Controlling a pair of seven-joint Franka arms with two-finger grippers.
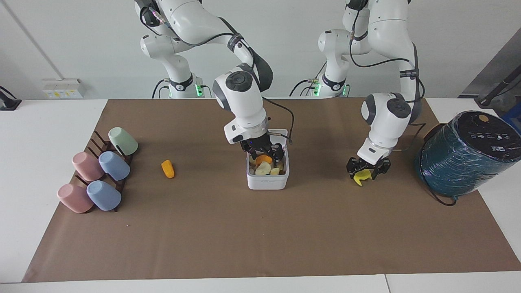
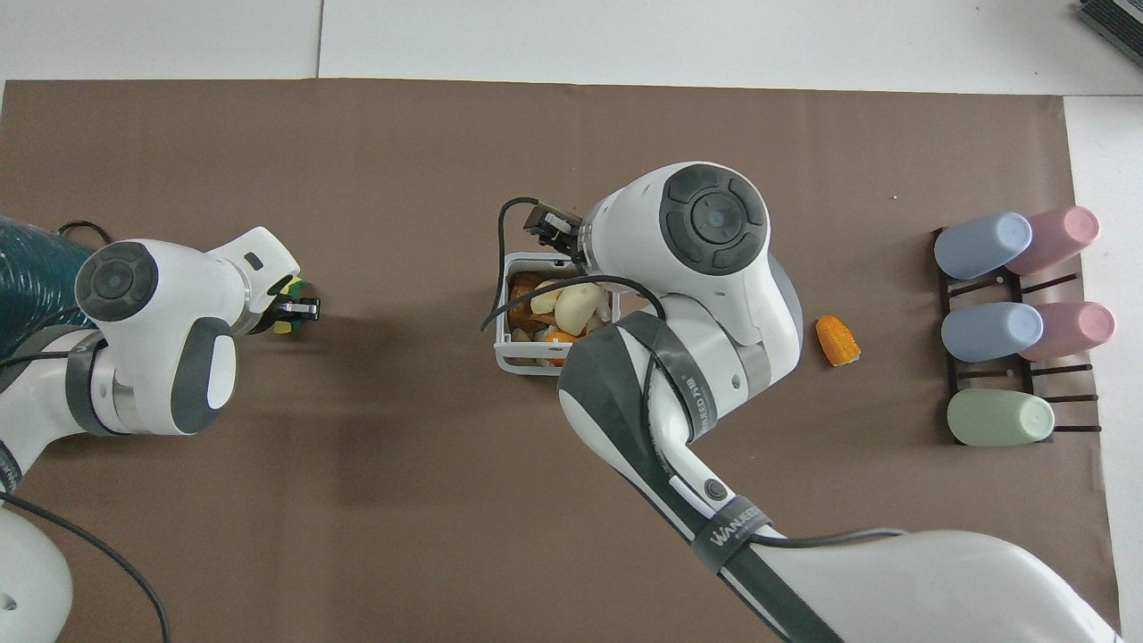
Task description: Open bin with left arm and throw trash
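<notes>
The white bin (image 1: 267, 182) (image 2: 513, 361) stands mid-mat with its lid (image 1: 281, 139) raised on the side nearer to the robots. Several scraps fill it, with the cream trash lump (image 1: 263, 166) (image 2: 577, 304) on top. My right gripper (image 1: 264, 153) hangs open just over the bin's contents; in the overhead view its own arm partly hides it. Toward the left arm's end, my left gripper (image 1: 363, 170) (image 2: 291, 305) is down at the mat, shut on the yellow trash (image 1: 362, 177) (image 2: 287, 289). The orange trash lump (image 1: 167, 168) (image 2: 838, 340) lies on the mat toward the right arm's end.
A big teal wrapped cylinder (image 1: 468, 156) (image 2: 36, 268) lies at the left arm's end of the table, close to the left arm. A dark rack with several pastel cups (image 1: 99, 175) (image 2: 1000, 326) sits at the right arm's end.
</notes>
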